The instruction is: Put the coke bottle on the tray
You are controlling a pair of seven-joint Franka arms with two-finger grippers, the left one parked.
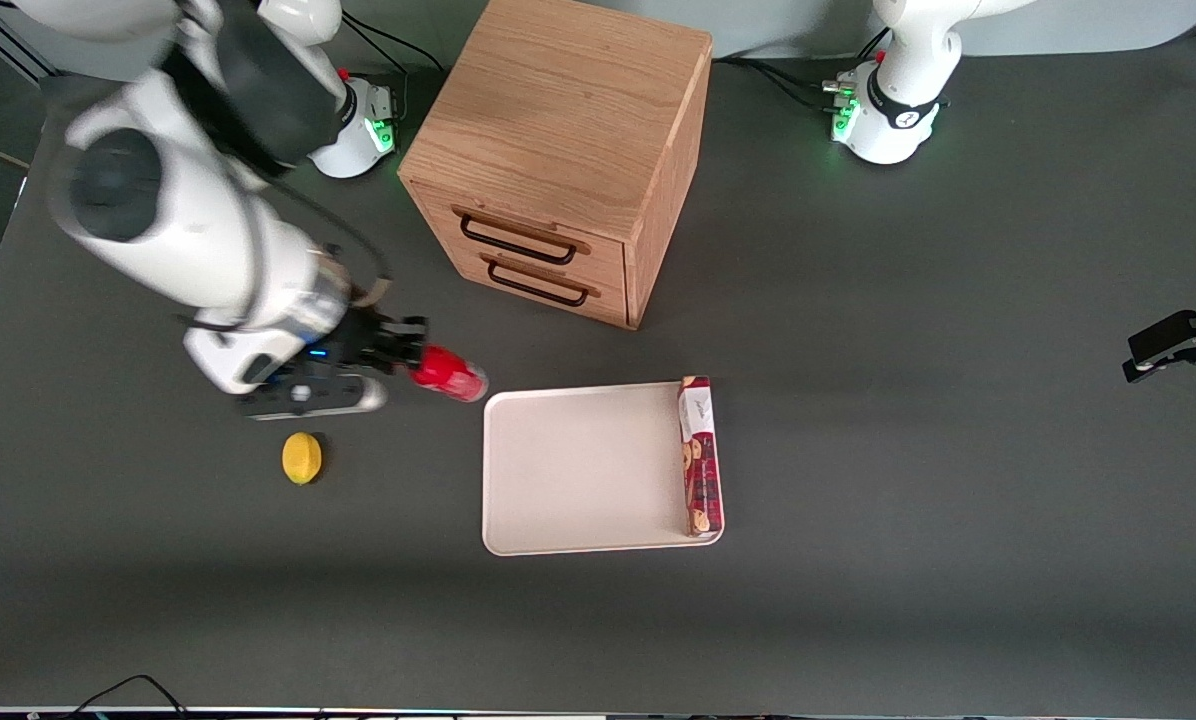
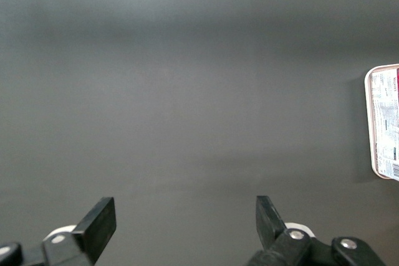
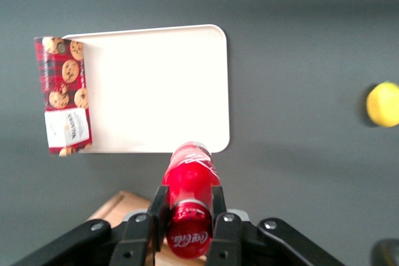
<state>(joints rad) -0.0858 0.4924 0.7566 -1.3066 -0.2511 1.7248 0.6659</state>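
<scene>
I have the pincer [image 3: 187,210] closed around the middle of the coke bottle [image 3: 189,185], carried above the desk [image 1: 858,400] just beside the tray [image 1: 578,470], and its glossy body is probably slippery, so I keep this firm middle grip.

cookie box [image 2: 388,124] cut by frame edge; pincer [image 1: 405,352] motion-blurred

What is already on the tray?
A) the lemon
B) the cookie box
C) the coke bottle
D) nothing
B: the cookie box lies along one edge of the tray, while the gripper holds the coke bottle off the tray.
</scene>
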